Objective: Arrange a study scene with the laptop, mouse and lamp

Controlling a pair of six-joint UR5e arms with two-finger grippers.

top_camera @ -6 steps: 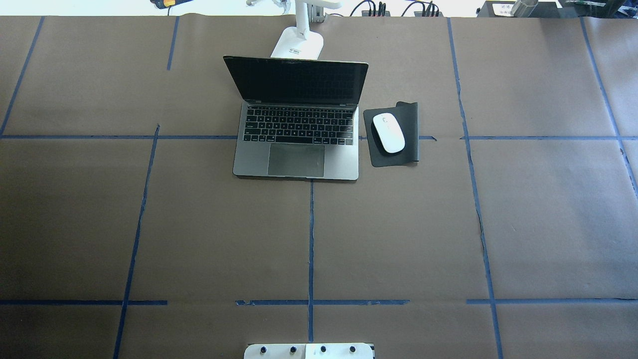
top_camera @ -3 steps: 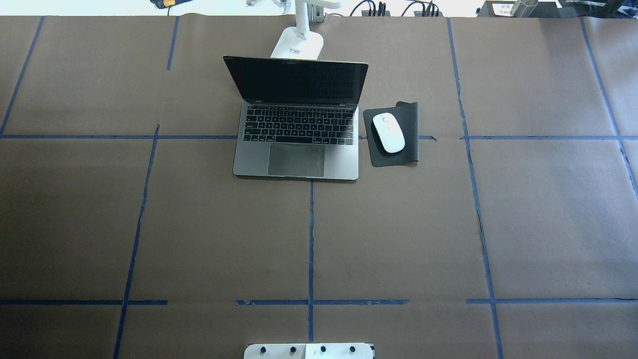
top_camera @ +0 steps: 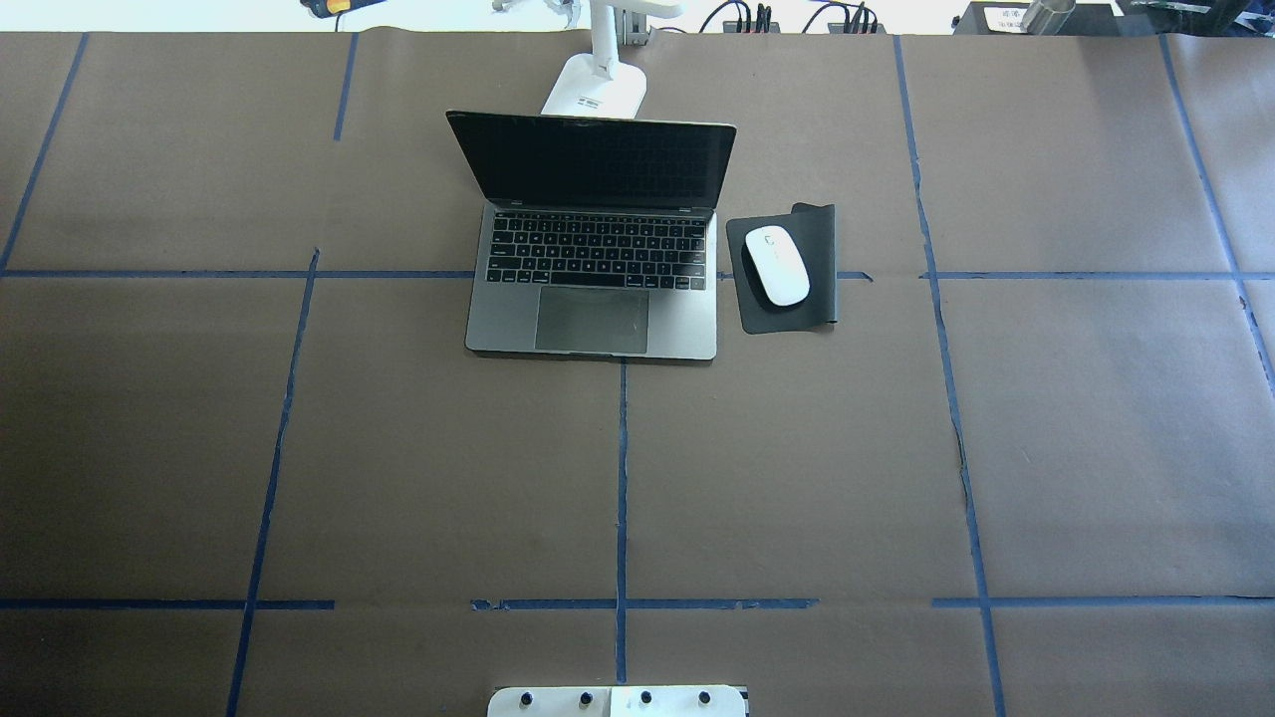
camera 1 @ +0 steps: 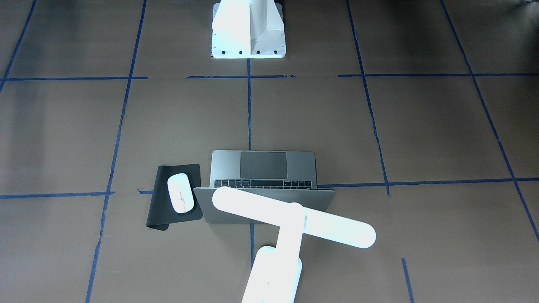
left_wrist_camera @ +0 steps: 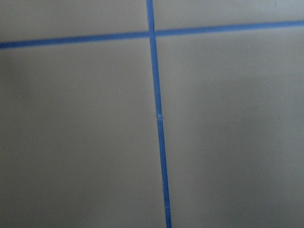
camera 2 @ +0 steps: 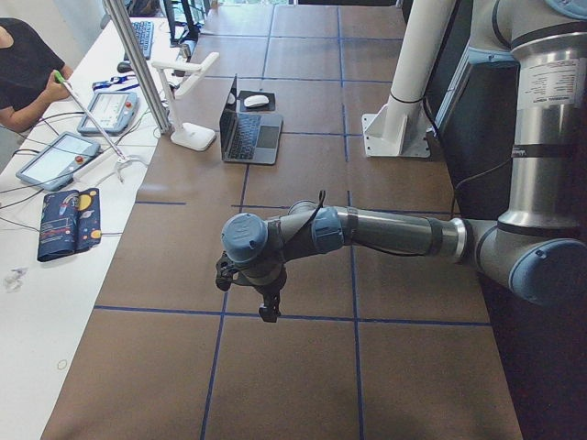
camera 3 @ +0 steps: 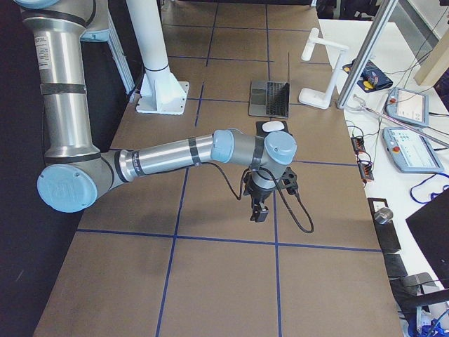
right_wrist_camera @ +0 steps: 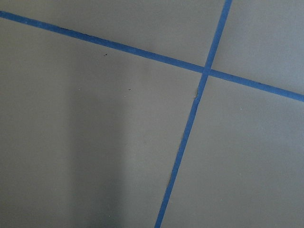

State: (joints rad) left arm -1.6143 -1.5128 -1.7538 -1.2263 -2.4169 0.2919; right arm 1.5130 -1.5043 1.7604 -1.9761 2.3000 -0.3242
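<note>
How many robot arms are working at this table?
2. The left arm reaches over the table toward one end, the right arm toward the other end, both far from the laptop. No others show.

The thin grey metal laptop [top_camera: 596, 251] sits open, screen dark, on the brown-papered table [top_camera: 299, 448]. At its 3 o'clock a flat white oval mouse [top_camera: 777, 266] lies on a black soft pad [top_camera: 820, 249]; at 12 o'clock stands the white lamp's base [top_camera: 596, 92].
</note>
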